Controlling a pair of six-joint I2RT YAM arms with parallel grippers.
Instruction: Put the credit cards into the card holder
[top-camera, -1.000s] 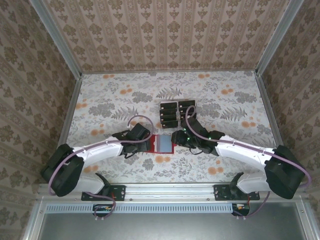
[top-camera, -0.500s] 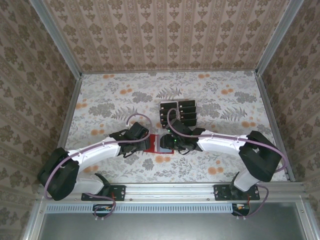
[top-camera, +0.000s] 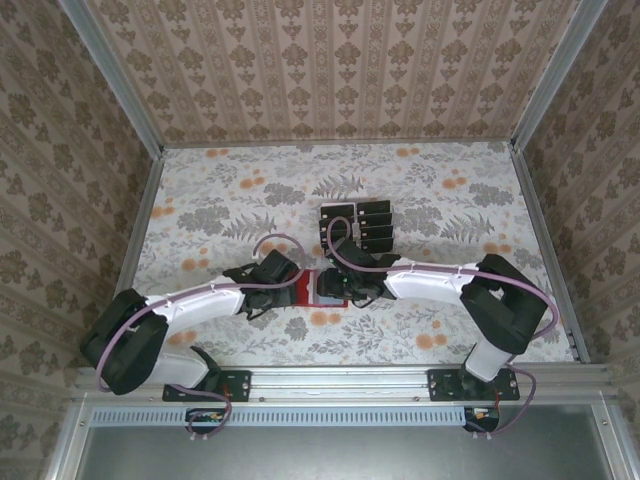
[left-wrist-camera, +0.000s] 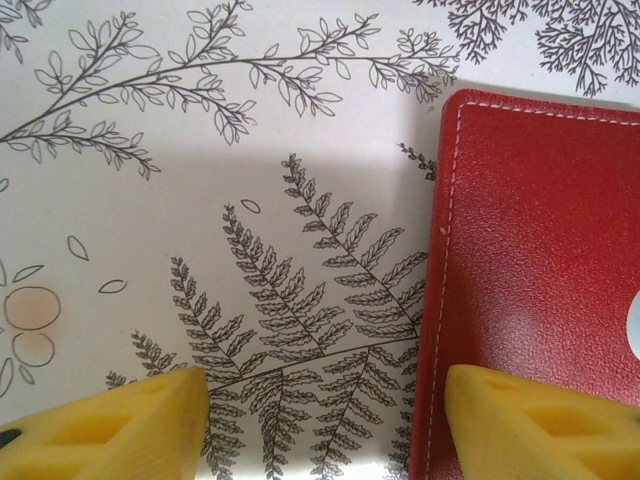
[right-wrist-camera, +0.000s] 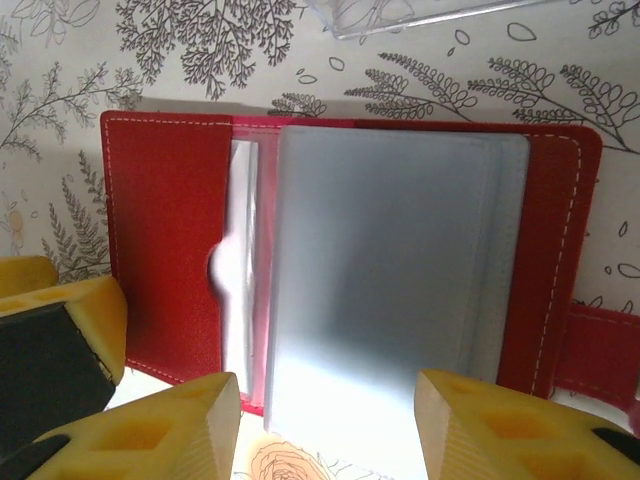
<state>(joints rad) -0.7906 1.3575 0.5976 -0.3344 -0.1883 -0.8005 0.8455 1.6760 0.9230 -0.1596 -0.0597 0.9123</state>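
The card holder (top-camera: 312, 290) lies open on the table between both grippers, red with greyish clear pockets (right-wrist-camera: 390, 270). My left gripper (left-wrist-camera: 335, 425) is open at its left edge: one yellow finger (left-wrist-camera: 540, 420) hangs over the red cover (left-wrist-camera: 540, 250), the other over the table. My right gripper (right-wrist-camera: 325, 430) is open too, its fingers either side of the near edge of the grey pocket sheet, nothing between them. From above, the left gripper (top-camera: 296, 285) and right gripper (top-camera: 342, 289) meet over the holder. The black credit cards (top-camera: 356, 224) stand in rows just behind it.
The cards sit in a clear plastic tiered rack, whose front edge (right-wrist-camera: 400, 12) lies just beyond the holder. The left gripper's yellow finger (right-wrist-camera: 60, 310) shows beside the holder's left flap. Patterned walls enclose the floral tabletop (top-camera: 220, 200) on three sides.
The right arm has swung left and folded in, bringing its gripper over the holder. The left gripper's jaws have narrowed a little.
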